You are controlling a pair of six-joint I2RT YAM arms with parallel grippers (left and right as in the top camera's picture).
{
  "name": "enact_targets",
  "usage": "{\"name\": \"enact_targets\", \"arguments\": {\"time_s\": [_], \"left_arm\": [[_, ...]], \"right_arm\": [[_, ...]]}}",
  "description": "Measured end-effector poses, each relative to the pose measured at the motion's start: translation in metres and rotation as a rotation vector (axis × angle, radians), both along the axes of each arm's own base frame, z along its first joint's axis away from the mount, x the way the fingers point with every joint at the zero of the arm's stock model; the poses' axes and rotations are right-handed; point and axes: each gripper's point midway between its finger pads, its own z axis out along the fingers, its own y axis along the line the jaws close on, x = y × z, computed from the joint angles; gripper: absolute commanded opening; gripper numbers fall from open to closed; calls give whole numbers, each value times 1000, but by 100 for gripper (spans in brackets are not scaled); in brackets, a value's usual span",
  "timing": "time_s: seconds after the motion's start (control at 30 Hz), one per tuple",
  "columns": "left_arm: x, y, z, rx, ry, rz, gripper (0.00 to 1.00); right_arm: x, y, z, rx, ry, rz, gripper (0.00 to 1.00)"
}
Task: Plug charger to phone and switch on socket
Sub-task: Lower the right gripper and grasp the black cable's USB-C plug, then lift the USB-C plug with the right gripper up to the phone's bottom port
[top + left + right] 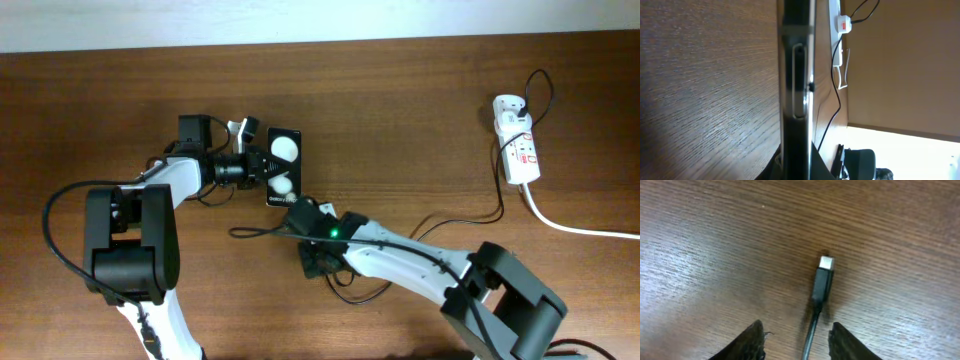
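The phone (284, 166) is a black glossy slab with two white round reflections, left of the table's centre. My left gripper (264, 166) is shut on its left edge. In the left wrist view the phone (797, 60) shows edge-on between my fingers (796, 169). The charger's black connector (823, 282) with its silver tip lies on the wood just ahead of my right gripper (799, 341). That gripper is open, and the thin cable runs between its fingers. In the overhead view my right gripper (298, 212) sits just below the phone's near end. The white socket (520, 150) lies at the far right.
The thin black charger cable (470, 217) runs from the white adapter (508, 108) across the table towards my right arm. A thick white cord (575, 228) leaves the socket to the right. The socket's red switch (842, 23) shows in the left wrist view.
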Motion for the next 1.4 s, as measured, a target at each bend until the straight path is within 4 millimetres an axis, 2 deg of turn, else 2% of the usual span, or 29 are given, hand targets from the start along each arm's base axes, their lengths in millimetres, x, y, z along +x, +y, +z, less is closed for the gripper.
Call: {"name": "enact_targets", "arguments": {"time_s": [0.2,0.33,0.5,0.7,0.8,0.87,1.03,1.07,1.1,1.27,1.3,1.33,1.37,1.4], "left_arm": [[0,0,0,0,0,0,0],[0,0,0,0,1,0,0],[0,0,0,0,3,0,0],[0,0,0,0,3,0,0],[0,0,0,0,2,0,0],[0,0,0,0,2,0,0],[0,0,0,0,3,0,0],[0,0,0,0,3,0,0],[0,0,0,0,3,0,0],[0,0,0,0,3,0,0],[0,0,0,0,3,0,0],[0,0,0,0,3,0,2],[0,0,0,0,3,0,2],[0,0,0,0,3,0,0]], "right_arm": [[-1,-3,-6,-34,-10,-9,38],[1,-5,-9,-50,-14,-13,29],[12,-12,-9,-48,-20,-53,23],[12,-11,-9,-44,-18,-52,13],[12,-11,-10,-43,-17,-52,12],[12,-10,-9,-40,-20,-50,4],[16,-5,-9,-15,-33,-55,5],[16,-5,-9,-15,-33,-55,12],[16,-5,-9,-15,-33,-55,14],[16,-4,-9,-10,-31,-58,15],[16,-4,-9,-10,-31,-57,20],[16,-3,-9,-8,-30,-57,20],[16,-3,-9,-7,-30,-56,4],[16,-3,-9,-7,-30,-57,4]]}}
